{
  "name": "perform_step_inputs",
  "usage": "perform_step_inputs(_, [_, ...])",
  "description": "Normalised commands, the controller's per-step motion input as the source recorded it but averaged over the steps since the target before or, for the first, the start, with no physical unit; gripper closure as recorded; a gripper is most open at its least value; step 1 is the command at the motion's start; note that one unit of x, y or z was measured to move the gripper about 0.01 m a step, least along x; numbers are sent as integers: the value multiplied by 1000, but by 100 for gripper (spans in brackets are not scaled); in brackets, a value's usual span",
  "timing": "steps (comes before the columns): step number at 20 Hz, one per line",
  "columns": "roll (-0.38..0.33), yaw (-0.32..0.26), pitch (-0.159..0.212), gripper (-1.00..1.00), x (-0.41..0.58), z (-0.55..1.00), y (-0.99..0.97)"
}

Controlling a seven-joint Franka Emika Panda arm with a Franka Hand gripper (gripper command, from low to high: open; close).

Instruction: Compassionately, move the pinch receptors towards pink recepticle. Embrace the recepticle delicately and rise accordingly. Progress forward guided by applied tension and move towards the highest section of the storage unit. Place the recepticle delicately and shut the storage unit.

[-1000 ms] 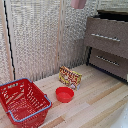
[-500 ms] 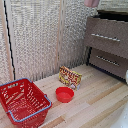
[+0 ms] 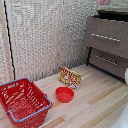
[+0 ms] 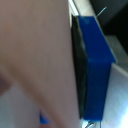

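Pink recepticle clamped in end effector, at 1 o'clock above the storage unit
Its top drawer stands open; a slack grip could drop it short

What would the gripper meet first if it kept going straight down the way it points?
Probably the storage unit. The gripper holds the pink cup over the unit's top section, so the cup would touch there first. Depth is unclear in the exterior view.
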Motion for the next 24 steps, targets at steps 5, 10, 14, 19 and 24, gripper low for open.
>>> perform_step_inputs(5, [15,0,141,100,94,267,-968])
perform_step_inputs(10, [-7,25,90,100,126,-22,-655])
perform_step_inputs(14, [-28,62,38,100,125,-203,-441])
perform_step_inputs(19, [-58,54,9,100,122,-155,-317])
perform_step_inputs(24, [-38,27,1,-100,15,-66,-37])
